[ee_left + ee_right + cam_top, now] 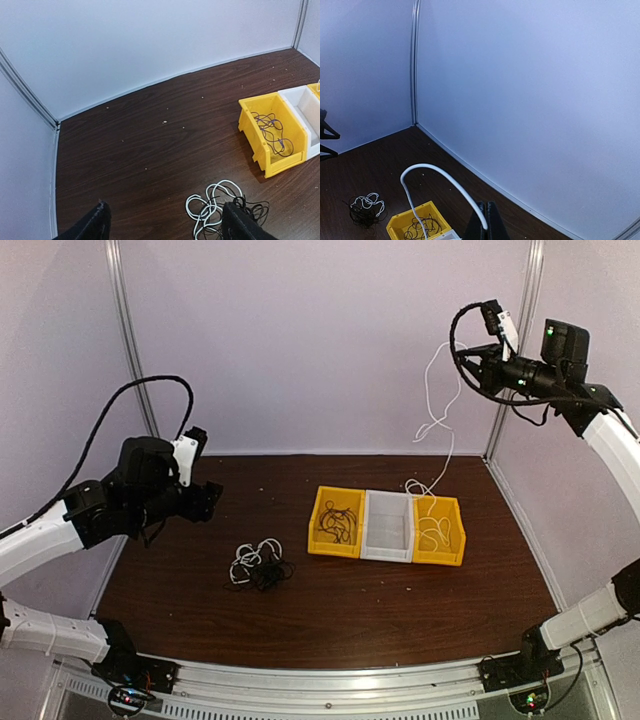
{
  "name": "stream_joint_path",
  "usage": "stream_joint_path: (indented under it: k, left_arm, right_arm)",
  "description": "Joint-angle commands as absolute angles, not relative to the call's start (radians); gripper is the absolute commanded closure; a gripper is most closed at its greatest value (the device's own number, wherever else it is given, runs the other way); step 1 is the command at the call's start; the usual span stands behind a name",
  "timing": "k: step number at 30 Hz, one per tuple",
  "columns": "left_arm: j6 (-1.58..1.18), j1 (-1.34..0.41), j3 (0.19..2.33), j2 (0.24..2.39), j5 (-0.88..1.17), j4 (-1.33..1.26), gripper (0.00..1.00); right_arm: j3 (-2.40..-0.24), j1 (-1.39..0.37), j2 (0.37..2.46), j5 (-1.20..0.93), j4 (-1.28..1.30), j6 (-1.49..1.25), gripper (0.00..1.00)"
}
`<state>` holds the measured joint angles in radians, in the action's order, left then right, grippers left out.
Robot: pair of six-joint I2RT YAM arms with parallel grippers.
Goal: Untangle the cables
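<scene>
Hanging from closed right jaws, white cable (422,165) reaches the rightmost bin (438,557); left jaws gape empty

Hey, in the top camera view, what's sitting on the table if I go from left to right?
cable tangle → left yellow bin → white bin → right yellow bin
</scene>
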<state>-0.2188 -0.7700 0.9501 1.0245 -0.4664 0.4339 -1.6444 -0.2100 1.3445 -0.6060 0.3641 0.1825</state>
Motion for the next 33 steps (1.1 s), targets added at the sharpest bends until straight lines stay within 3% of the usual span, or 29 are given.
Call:
stream_joint_path:
  k: [1, 33]
  left_arm:
    - [-0.171, -0.719, 0.896, 1.014, -0.44, 0.335, 0.22]
    - [-0.147, -0.646, 0.77, 1.013, -0.412, 0.259, 0.22]
  right_arm:
    - [-1.651, -0.188, 1.311, -0.559, 0.395, 0.215, 1.0]
    - [-1.275, -0.126, 1.256, -0.526, 0.357, 0.255, 1.0]
